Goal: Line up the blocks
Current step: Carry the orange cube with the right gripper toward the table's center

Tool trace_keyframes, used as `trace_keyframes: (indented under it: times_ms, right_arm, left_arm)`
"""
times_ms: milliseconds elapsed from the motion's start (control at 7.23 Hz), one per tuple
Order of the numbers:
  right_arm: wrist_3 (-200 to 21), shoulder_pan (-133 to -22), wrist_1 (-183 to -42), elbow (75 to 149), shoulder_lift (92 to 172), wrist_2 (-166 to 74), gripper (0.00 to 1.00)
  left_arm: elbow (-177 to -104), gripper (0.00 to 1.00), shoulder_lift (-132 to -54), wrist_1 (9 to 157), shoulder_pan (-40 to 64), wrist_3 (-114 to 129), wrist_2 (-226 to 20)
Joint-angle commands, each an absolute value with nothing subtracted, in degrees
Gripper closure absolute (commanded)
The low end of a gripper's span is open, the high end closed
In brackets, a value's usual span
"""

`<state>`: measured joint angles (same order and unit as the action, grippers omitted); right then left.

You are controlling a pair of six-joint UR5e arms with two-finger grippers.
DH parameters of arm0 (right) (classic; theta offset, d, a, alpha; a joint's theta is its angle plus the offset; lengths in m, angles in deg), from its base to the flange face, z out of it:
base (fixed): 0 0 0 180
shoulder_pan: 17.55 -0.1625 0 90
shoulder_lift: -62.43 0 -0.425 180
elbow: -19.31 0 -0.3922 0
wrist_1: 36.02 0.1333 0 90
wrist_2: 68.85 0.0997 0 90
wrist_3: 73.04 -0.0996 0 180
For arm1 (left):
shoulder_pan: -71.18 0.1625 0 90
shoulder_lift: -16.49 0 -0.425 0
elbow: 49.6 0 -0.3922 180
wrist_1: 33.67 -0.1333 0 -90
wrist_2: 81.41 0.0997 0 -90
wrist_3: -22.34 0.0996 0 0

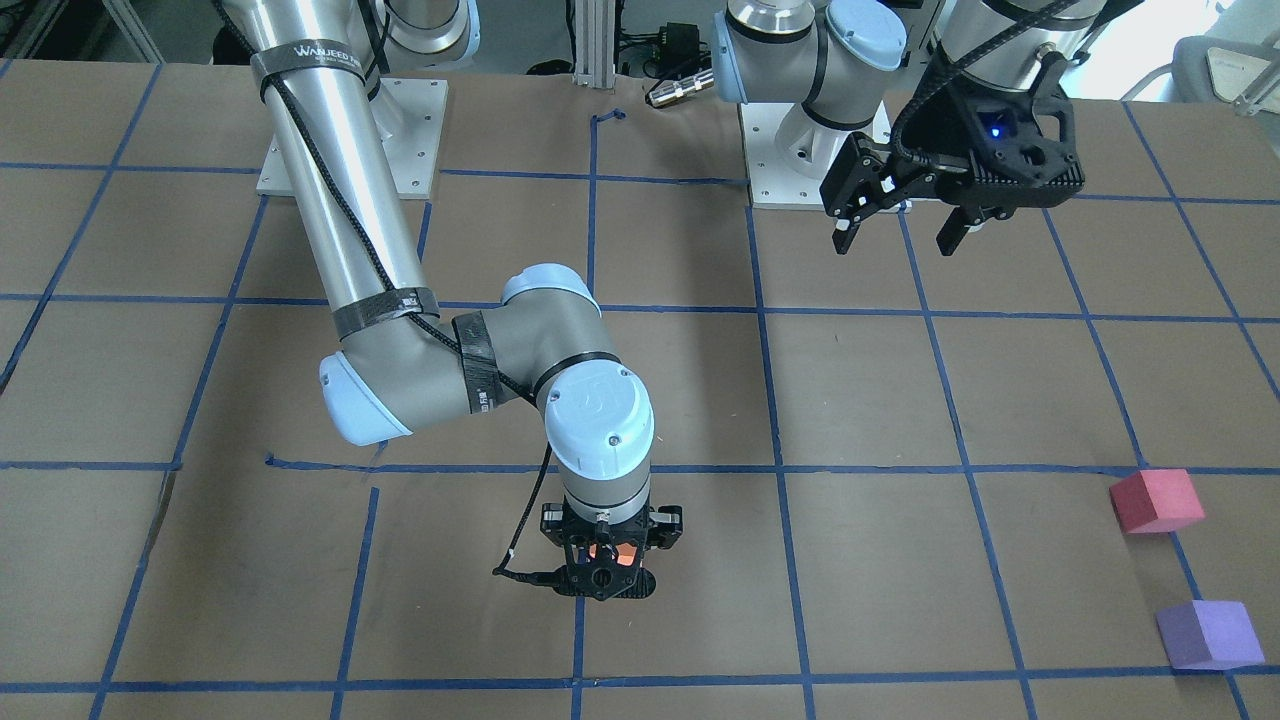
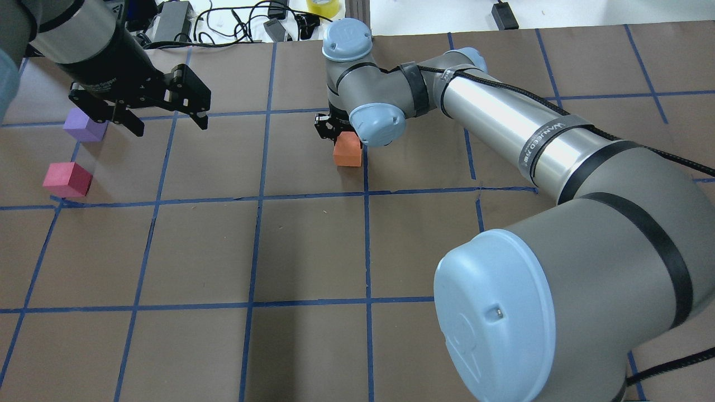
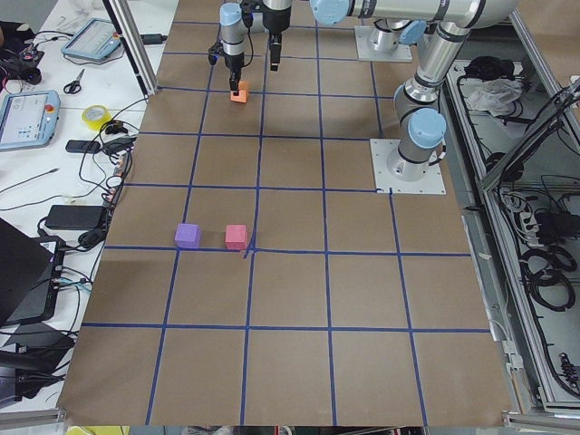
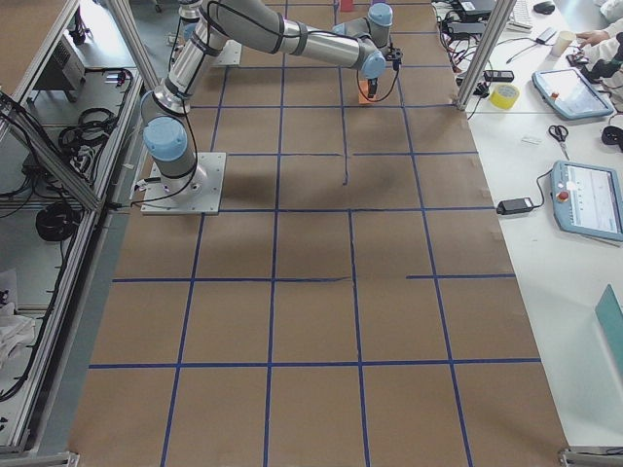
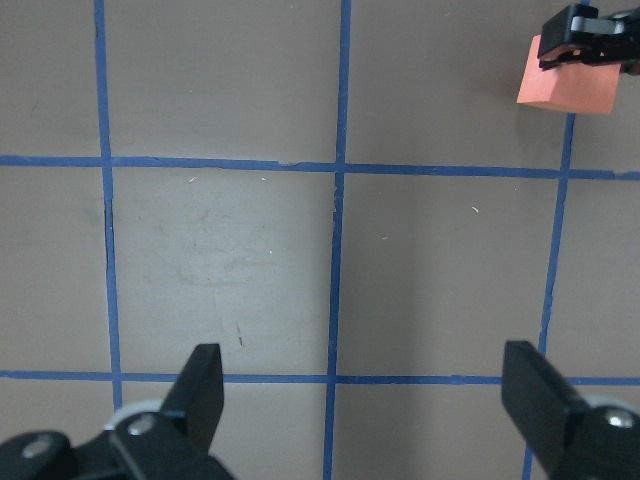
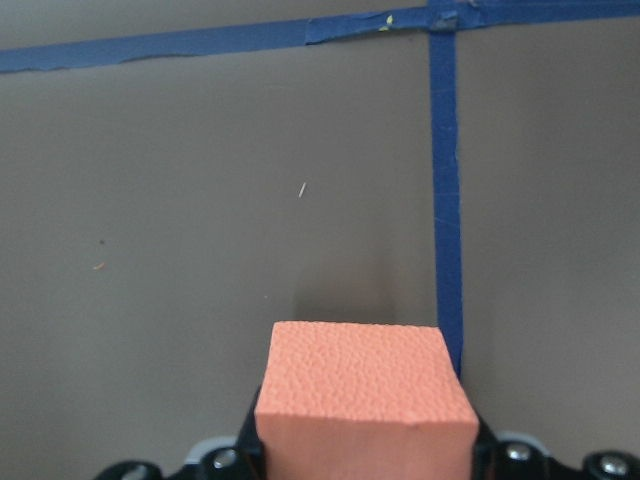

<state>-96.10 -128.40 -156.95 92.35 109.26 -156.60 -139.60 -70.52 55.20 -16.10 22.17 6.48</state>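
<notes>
My right gripper (image 1: 601,562) points down at the far middle of the table, shut on the orange block (image 2: 347,151). The block fills the bottom of the right wrist view (image 6: 365,400) and sits at or just above the paper, next to a blue tape line. The pinkish-red block (image 2: 68,179) and the purple block (image 2: 85,125) sit side by side on the table at the far left. My left gripper (image 2: 169,127) hangs open and empty above the table, well away from the purple block. Its fingers (image 5: 200,390) spread wide in the left wrist view, with the orange block (image 5: 567,85) at the top right.
Brown paper with a blue tape grid (image 2: 257,198) covers the table. The arms' white base plates (image 1: 350,140) stand at the robot's side. Cables, a tape roll (image 2: 322,5) and tablets (image 3: 27,118) lie beyond the far edge.
</notes>
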Motion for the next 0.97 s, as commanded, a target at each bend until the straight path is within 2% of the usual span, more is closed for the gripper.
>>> trace_keyframes:
  times_ms: [0, 415, 692, 830]
  right_arm:
    - [-93.3, -128.4, -157.9, 92.3, 108.6, -156.7, 0.74]
    - [-93.3, -127.9, -157.9, 91.9, 108.1, -156.9, 0.72]
    - [-94.2, -127.9, -158.0, 91.9, 108.2, -156.9, 0.57]
    - [-94.1, -127.9, -158.0, 92.1, 108.0, -156.9, 0.36]
  left_arm:
    - [-139.6, 0.00, -70.5, 55.2, -16.1, 22.2, 6.6]
    - [-139.8, 0.00, -70.5, 55.3, -16.3, 22.2, 6.5]
    - [-140.0, 0.00, -70.4, 55.2, -16.2, 22.2, 6.6]
    - [-140.0, 0.00, -70.4, 55.2, -16.1, 22.2, 6.6]
